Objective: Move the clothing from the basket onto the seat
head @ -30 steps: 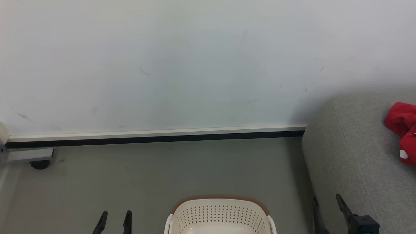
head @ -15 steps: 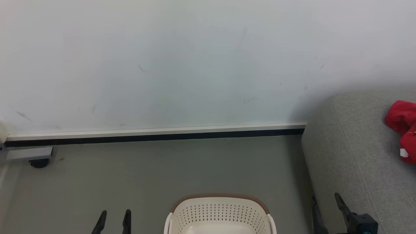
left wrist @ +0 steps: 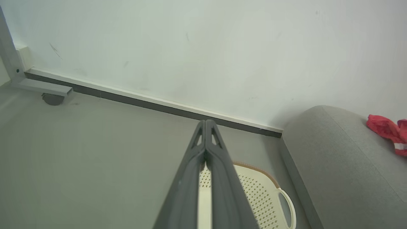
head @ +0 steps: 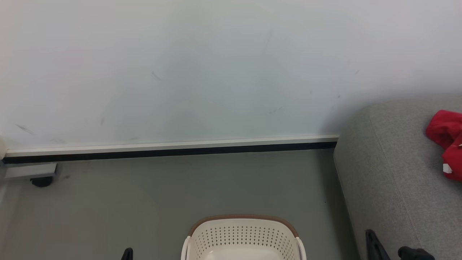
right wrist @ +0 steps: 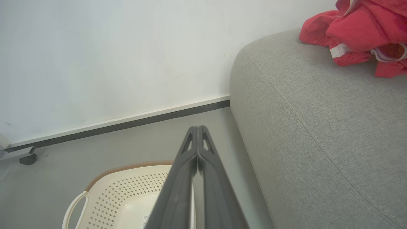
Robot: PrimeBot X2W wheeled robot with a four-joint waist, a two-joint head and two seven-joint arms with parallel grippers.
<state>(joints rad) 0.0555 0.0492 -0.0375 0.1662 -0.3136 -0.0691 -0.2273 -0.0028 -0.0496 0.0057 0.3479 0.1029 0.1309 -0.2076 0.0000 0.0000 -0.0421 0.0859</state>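
The red clothing (head: pixel 445 144) lies on the grey seat (head: pixel 389 180) at the frame's right edge. The basket (head: pixel 243 238) stands on the floor (head: pixel 162 198) at bottom centre. On the left gripper (left wrist: pixel 206 124) and the right gripper (right wrist: pixel 197 128) the jaws are pressed together, holding nothing.

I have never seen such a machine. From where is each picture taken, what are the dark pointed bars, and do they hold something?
It is a wheeled robot with two arms. The head view comes from a camera on its head, looking down at the floor. The other two come from cameras on its wrists, each looking along its own gripper. The dark bars are the fingers of the left gripper and the right gripper; both are shut and hold nothing. Red clothing lies on the grey seat. On the floor stands a basket; the part that shows has none inside.
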